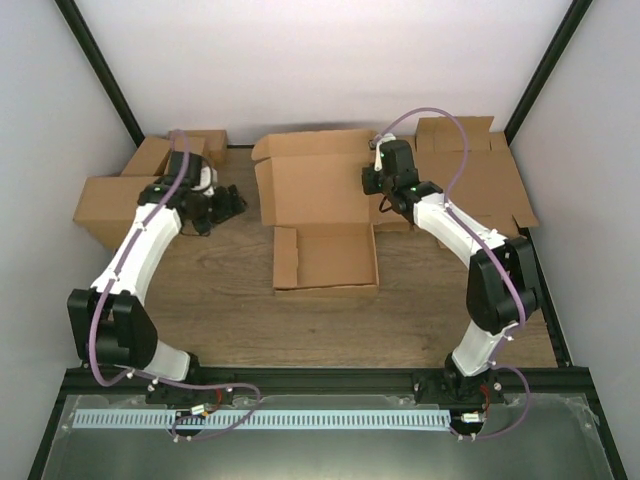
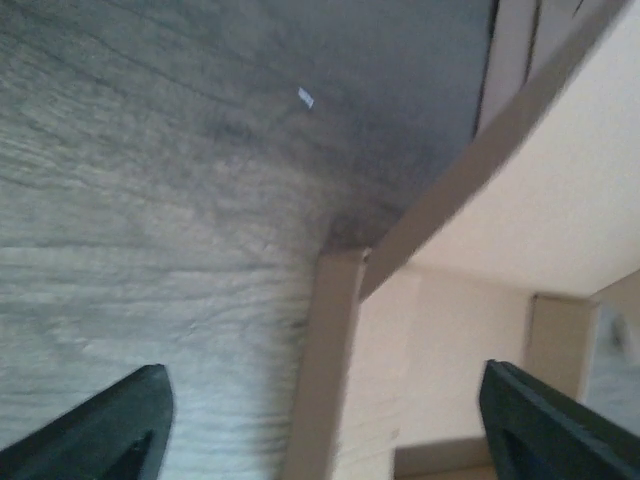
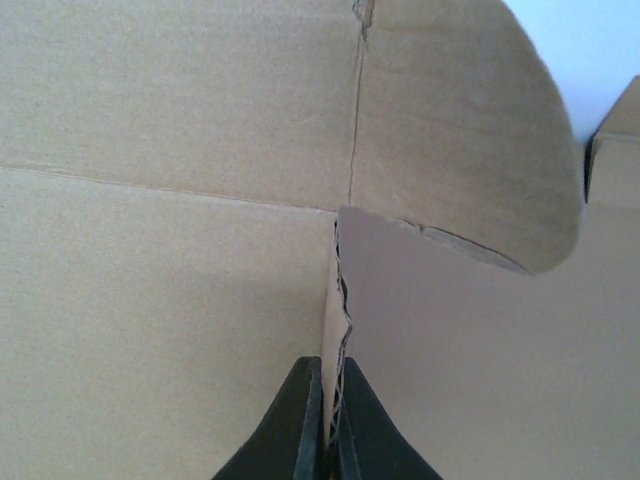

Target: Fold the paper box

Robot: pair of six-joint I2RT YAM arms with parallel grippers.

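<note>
The right jaws clamp a box (image 1: 310, 190) flap, likely to fold it up. The left jaws hang apart, holding nothing.

There are two grippers, the left gripper (image 1: 232, 203) and the right gripper (image 3: 331, 385). One paper box (image 1: 318, 205) lies between them. About three brown cartons (image 1: 110, 210) sit beyond the left gripper. One pile of cardboard sheets (image 1: 480, 175) lies beside the right gripper.

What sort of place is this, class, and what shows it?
Probably a robot lab test cell: a left arm and right arm bolted at a wooden table, white walls in a black frame, and a paper box beside cardboard sheets.
</note>
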